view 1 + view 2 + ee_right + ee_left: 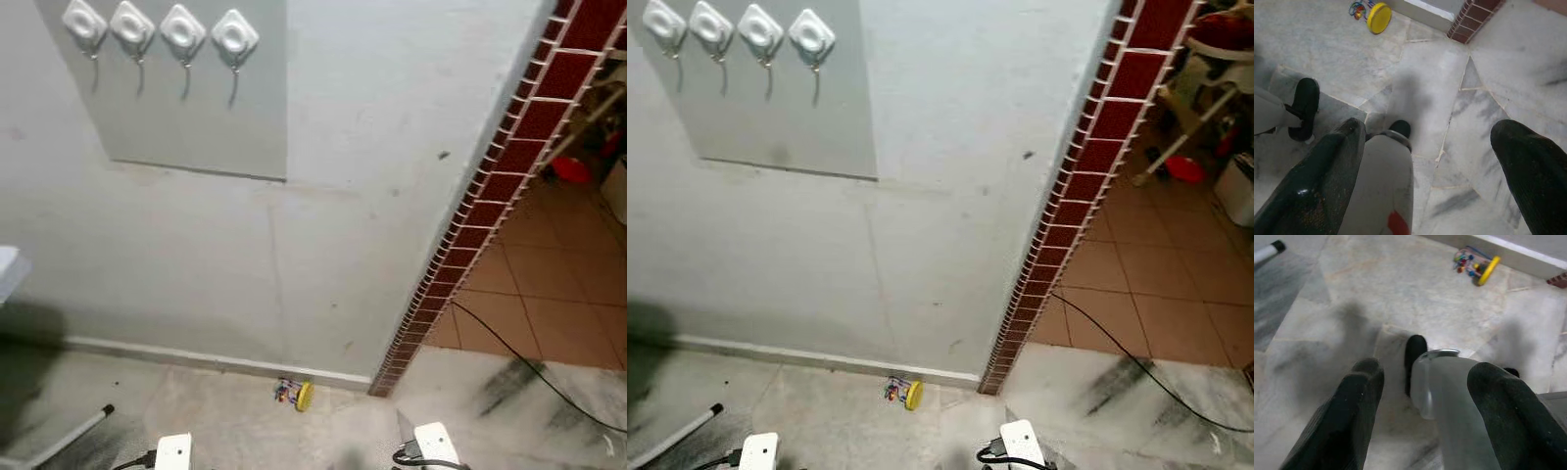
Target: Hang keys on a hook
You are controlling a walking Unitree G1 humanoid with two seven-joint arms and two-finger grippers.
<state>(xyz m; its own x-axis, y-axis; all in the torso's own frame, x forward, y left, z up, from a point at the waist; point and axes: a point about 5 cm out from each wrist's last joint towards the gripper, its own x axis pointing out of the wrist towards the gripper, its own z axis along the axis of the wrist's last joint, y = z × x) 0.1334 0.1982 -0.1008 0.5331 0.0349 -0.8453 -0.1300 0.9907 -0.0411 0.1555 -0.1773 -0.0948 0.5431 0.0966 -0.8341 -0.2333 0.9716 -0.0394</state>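
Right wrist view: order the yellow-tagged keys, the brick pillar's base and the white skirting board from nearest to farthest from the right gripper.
From the right gripper, open over the marble floor:
1. Keys, lying on the floor short of the wall.
2. Brick pillar base and white skirting board: both just beyond the keys at the wall line, too close to rank.

Four hooks (160, 31) in a row high on the wall (372, 147), upper left. Keys (293, 393) lie on the floor (235, 421) right at the wall's foot, just left of the brick pillar (490, 196). Cable (529, 367) trails across the floor to the right.
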